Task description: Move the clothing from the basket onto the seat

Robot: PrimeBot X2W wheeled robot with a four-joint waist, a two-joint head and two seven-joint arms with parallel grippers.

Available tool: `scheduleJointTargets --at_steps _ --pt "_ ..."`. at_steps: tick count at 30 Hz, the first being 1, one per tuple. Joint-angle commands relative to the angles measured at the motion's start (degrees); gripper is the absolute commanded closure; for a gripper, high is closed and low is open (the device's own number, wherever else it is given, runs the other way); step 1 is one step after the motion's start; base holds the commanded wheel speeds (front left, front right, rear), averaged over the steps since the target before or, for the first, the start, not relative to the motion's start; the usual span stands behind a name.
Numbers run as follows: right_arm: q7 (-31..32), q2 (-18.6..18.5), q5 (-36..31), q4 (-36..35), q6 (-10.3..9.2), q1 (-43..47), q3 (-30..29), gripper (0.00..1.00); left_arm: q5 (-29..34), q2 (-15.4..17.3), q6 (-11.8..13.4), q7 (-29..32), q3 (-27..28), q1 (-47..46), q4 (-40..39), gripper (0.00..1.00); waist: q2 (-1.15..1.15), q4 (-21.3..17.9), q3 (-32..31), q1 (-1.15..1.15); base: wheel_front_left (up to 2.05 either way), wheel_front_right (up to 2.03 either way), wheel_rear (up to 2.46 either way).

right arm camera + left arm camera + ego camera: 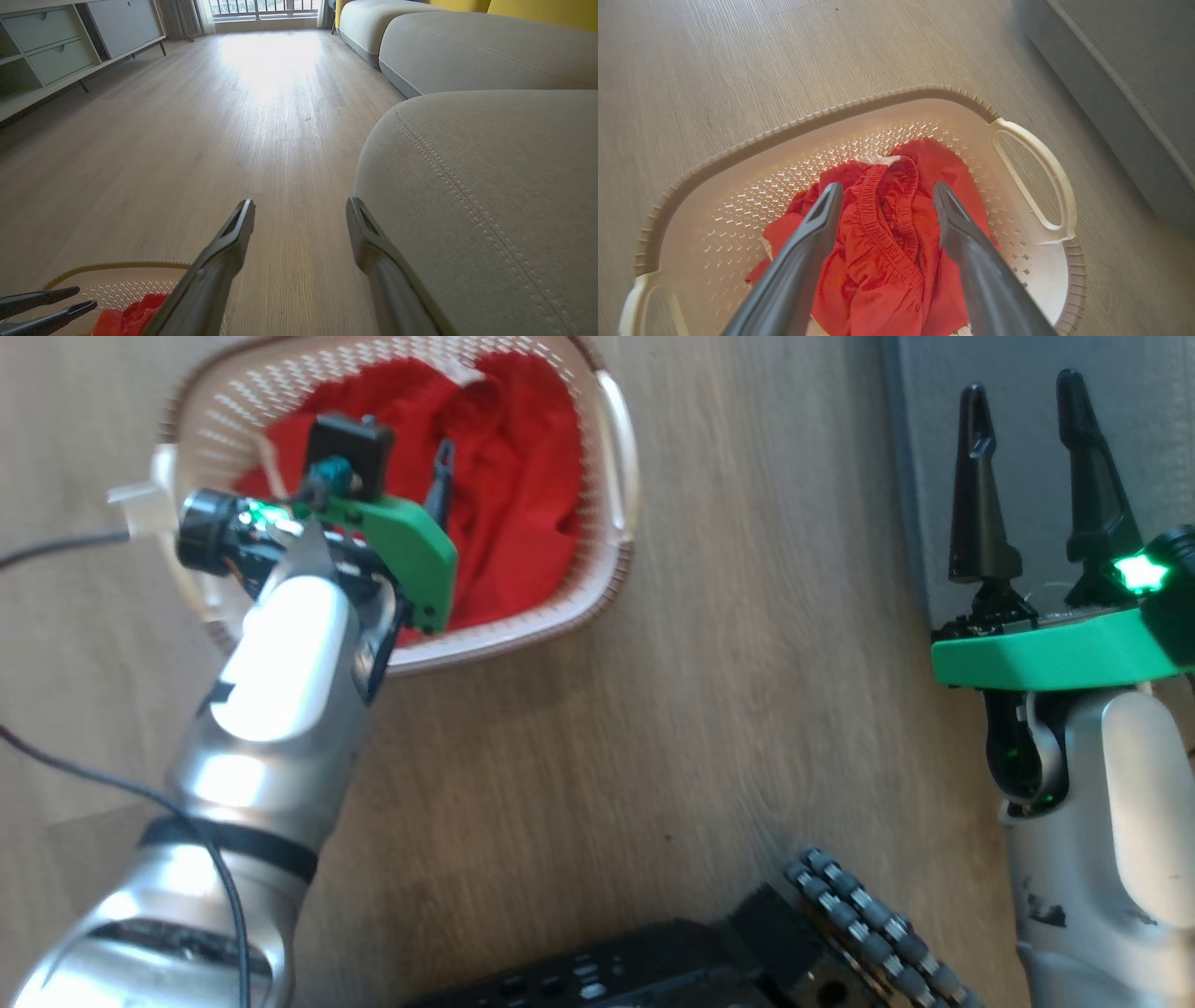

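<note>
Closest in, the robot's dark wheeled base [672, 971] is showing at the bottom of the head view, resting on the pale wood-grain plank floor [747, 663]. Just beyond it, the right gripper [1022, 387] is hovering over the near edge of the large grey fabric-upholstered seat cushion [490, 196] with its line of pale stitching. Its two long dark fingers are standing wide apart and gripping nothing.

The left gripper [886, 186] is pointing down into the small cream perforated plastic laundry basket [738, 186] with the brown ribbed rim. Its fingers are also spread fully and holding nothing. The tips are hanging over the crumpled bright red fabric clothing [887, 270]; whether they are touching it I cannot tell. The clothing is lying heaped inside the basket, with a small scrap of white fabric [883, 160] peeking out at the far side of the pile. The basket is sitting on the floor, near the seat cushion but apart from it.

Farther off, more grey sofa cushions [467, 51] are lining one side of the room, and a pale low cabinet [51, 51] is standing along the other.
</note>
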Motion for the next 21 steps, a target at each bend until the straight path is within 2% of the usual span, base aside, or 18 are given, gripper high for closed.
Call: scheduleJointTargets --at_steps 1,10,16,21 --pt "-0.5 -0.4 0.7 -2.2 -0.01 0.5 1.2 0.0 0.5 1.3 0.7 0.8 1.0 -1.2 0.2 0.0 0.0 -3.9 4.0 0.0 0.0 0.0 0.0" --pt "-0.5 -0.4 4.5 -4.3 -0.01 1.7 2.2 0.0 -0.5 4.1 5.2 2.9 3.5 -9.2 11.6 0.0 0.0 -8.1 8.3 0.0 0.0 0.0 0.0" --pt "-0.5 -0.4 5.4 -4.7 -0.01 2.4 2.9 0.0 -0.5 5.5 6.1 2.8 3.5 -12.8 16.3 0.0 0.0 -10.2 9.6 0.0 0.0 0.0 0.0" --pt "-0.5 -0.4 5.4 -5.0 -0.01 3.4 2.5 0.0 -0.4 6.0 6.5 2.2 3.1 -14.3 18.7 0.0 0.0 -10.4 9.7 0.0 0.0 0.0 0.0"
